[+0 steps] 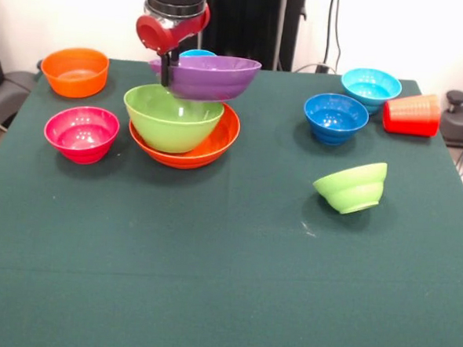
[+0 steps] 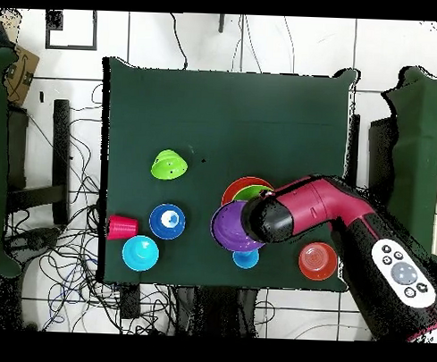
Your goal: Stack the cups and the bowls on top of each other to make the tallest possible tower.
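While claw point(image 1: 166, 73) grips purple bowl point(image 1: 210, 76) by rim, bowl hangs tilted above lime green bowl point(image 1: 172, 119) nested in orange bowl point(image 1: 217, 145); no readable writing.

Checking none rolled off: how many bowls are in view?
8. Small orange bowl and magenta bowl, picture left; large green bowl inside large orange bowl; purple bowl in the gripper above them; dark blue bowl and light blue bowl, right; small green bowl tipped, nearer camera.

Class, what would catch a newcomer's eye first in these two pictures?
The gripper holds a large glossy purple plastic bowl by its rim, above a large lime green bowl nested in a wide orange bowl. Front right, a small lime green bowl lies tipped on its side.
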Action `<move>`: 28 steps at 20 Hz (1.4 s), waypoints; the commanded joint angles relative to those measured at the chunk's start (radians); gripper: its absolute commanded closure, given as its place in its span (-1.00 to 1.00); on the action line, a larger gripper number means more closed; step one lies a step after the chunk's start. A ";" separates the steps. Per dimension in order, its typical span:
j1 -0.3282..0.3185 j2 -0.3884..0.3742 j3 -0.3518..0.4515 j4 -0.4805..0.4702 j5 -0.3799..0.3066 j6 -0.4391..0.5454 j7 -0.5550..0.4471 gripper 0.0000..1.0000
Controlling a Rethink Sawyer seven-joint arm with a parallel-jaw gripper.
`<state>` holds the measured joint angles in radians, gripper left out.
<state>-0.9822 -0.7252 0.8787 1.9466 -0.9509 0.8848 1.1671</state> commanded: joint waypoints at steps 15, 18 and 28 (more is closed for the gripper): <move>-0.063 -0.026 -0.024 -0.033 0.021 0.058 -0.206 1.00; -0.050 -0.003 -0.038 -0.053 -0.003 0.057 -0.193 1.00; 0.018 0.061 -0.094 -0.085 -0.059 0.022 -0.105 1.00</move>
<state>-1.0288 -0.7302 0.8551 1.9186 -0.9312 0.8844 1.1671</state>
